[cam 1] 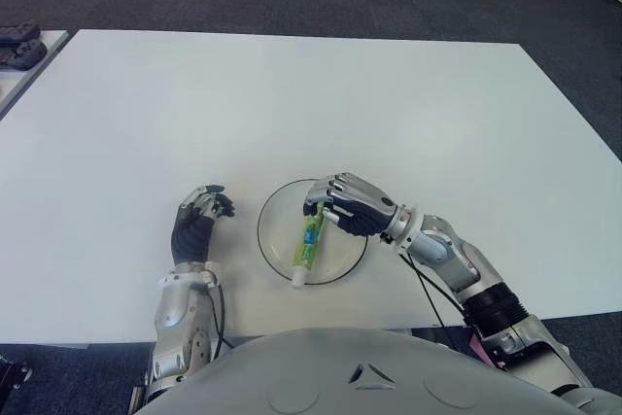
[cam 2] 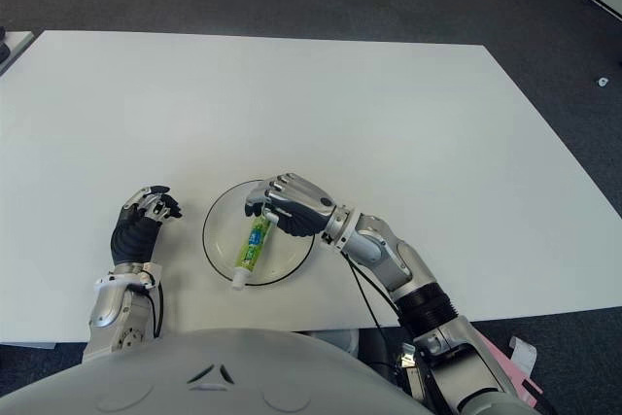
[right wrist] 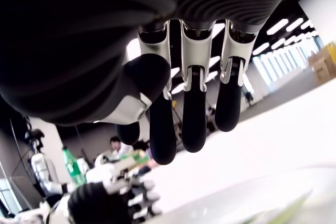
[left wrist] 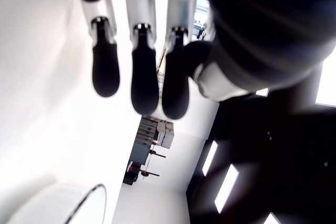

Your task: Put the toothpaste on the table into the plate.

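Risk here is mostly at the release, going L to R across the head view. Left hand (cam 1: 201, 219) shows lower left of centre, just left of the plate (cam 1: 275, 241), fingers loosely curled and holding nothing; idle, so little danger from it unless it drifts into the rim. Plate sits at lower centre on the white table (cam 1: 292, 104), w/ the toothpaste (cam 1: 308, 242) lying inside it, cap end poking over the near rim. Right hand (cam 1: 345, 204) shows over the plate's upper right, fingers (right wrist: 195, 121) extended and apart in its wrist view, gripping nothing; can't tell if a fingertip touches the tube's top end. If so, pulling away could drag or flick the tube out. Overhanging cap could also tip it off if the plate gets nudged.
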`<act>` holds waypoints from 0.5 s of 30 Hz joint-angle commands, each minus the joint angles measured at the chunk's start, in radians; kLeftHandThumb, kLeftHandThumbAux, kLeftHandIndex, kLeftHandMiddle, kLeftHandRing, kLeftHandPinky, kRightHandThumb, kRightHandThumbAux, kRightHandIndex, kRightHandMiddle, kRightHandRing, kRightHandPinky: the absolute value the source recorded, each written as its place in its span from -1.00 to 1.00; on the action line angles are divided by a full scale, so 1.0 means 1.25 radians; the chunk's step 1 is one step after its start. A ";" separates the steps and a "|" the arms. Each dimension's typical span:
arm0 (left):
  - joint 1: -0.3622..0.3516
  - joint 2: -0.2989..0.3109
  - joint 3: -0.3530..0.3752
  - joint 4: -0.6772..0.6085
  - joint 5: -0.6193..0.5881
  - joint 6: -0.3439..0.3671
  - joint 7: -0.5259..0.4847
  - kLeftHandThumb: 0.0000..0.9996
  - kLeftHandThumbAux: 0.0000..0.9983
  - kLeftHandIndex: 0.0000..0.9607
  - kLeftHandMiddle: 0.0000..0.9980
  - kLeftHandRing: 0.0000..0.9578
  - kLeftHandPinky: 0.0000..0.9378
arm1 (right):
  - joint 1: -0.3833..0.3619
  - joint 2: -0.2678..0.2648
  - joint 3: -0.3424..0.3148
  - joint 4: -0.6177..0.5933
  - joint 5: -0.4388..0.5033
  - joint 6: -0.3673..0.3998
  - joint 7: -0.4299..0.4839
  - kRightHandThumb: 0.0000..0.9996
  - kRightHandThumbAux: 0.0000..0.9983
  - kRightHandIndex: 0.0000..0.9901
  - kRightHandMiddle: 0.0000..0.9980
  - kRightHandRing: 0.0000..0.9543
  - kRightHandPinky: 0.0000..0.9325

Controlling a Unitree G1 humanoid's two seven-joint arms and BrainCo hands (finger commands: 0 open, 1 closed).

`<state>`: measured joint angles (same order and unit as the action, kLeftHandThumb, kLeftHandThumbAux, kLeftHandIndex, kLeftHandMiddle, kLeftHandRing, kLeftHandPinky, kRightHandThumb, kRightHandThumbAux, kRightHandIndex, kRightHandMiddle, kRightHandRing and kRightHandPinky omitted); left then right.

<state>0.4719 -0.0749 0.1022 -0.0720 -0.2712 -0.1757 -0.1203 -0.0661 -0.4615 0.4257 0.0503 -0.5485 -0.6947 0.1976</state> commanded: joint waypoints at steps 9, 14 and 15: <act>0.015 -0.003 -0.002 -0.002 0.023 0.028 0.016 0.42 0.44 -0.09 0.17 0.20 0.18 | 0.005 -0.039 0.003 -0.027 -0.040 0.037 0.068 0.41 0.24 -0.38 -0.38 -0.17 -0.01; 0.015 0.001 -0.003 -0.002 0.024 0.027 0.010 0.42 0.44 -0.10 0.16 0.20 0.16 | 0.006 -0.047 -0.005 -0.039 -0.083 0.049 0.057 0.19 0.06 -0.77 -0.68 -0.50 -0.32; 0.016 0.002 -0.003 -0.002 0.025 0.024 0.007 0.42 0.44 -0.10 0.16 0.20 0.16 | 0.007 -0.048 -0.007 -0.040 -0.088 0.052 0.056 0.12 0.06 -0.85 -0.77 -0.60 -0.42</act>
<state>0.4809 -0.0748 0.1014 -0.0852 -0.2543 -0.1642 -0.1177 -0.0574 -0.5091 0.4261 0.0080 -0.6256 -0.6556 0.2717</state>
